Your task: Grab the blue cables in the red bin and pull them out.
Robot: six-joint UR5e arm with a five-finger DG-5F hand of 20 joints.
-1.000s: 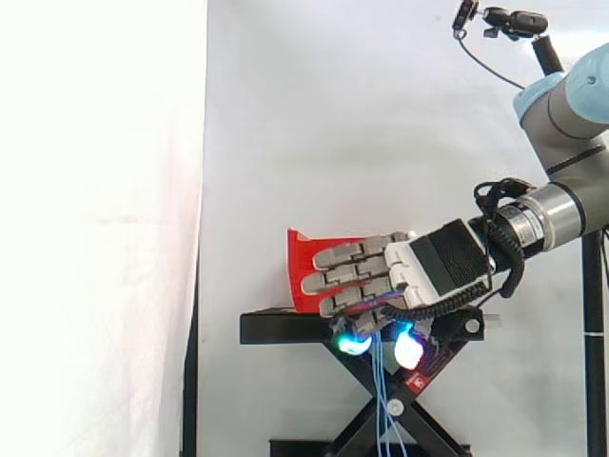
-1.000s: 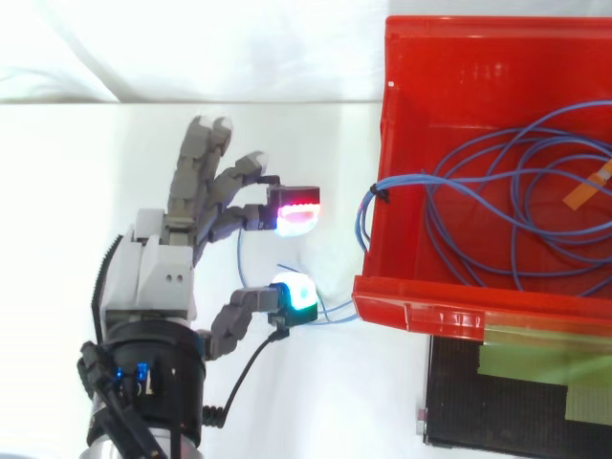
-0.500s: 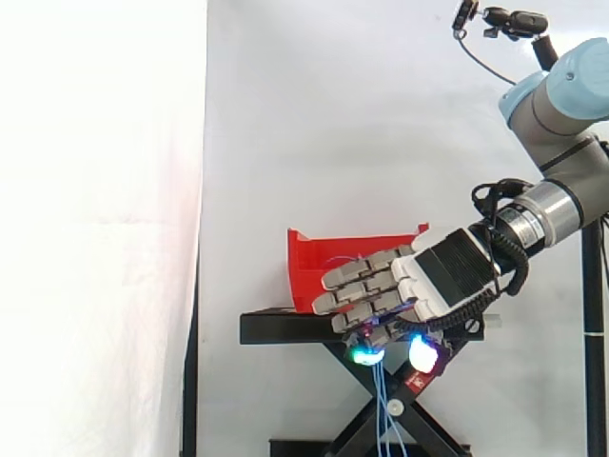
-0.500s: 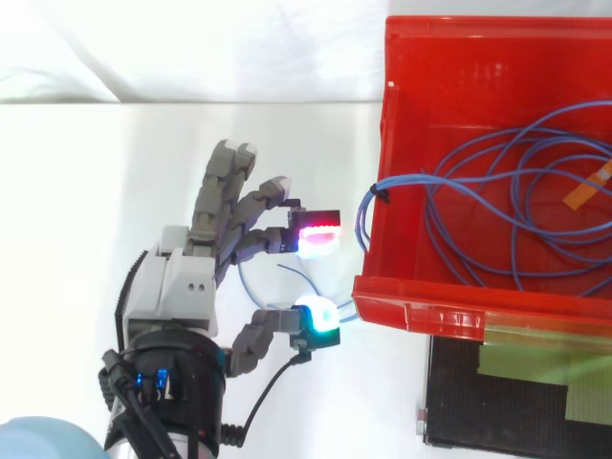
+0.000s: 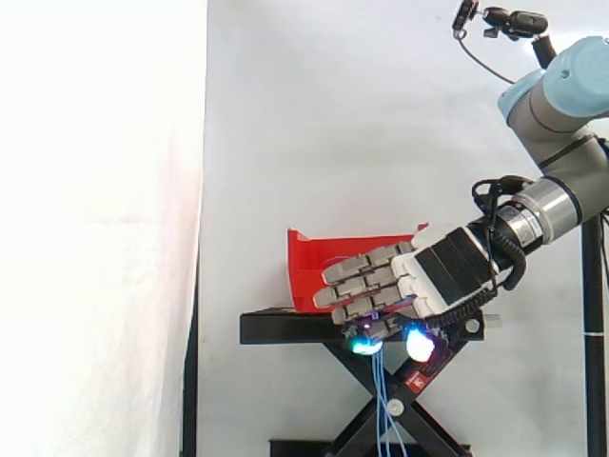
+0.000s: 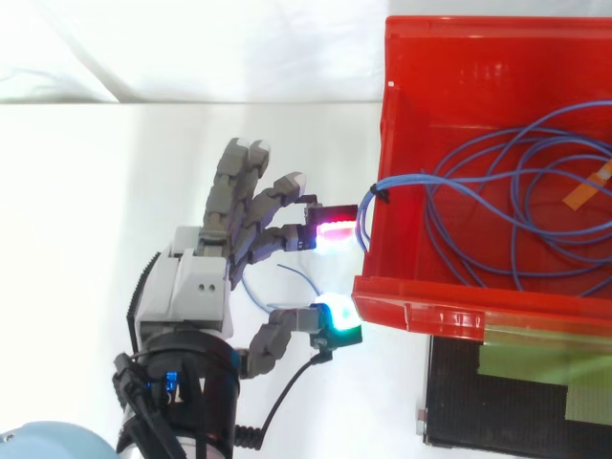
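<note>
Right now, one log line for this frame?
hand: open, outside red bin | blue cables: mostly coiled in bin, strands draped over its wall | pull: not yet done

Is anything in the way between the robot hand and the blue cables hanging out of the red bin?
Nothing visible. The hand sits outside the red bin, right beside the blue cables where they spill over the wall nearest it. Only that wall separates it from the coils inside.
</note>
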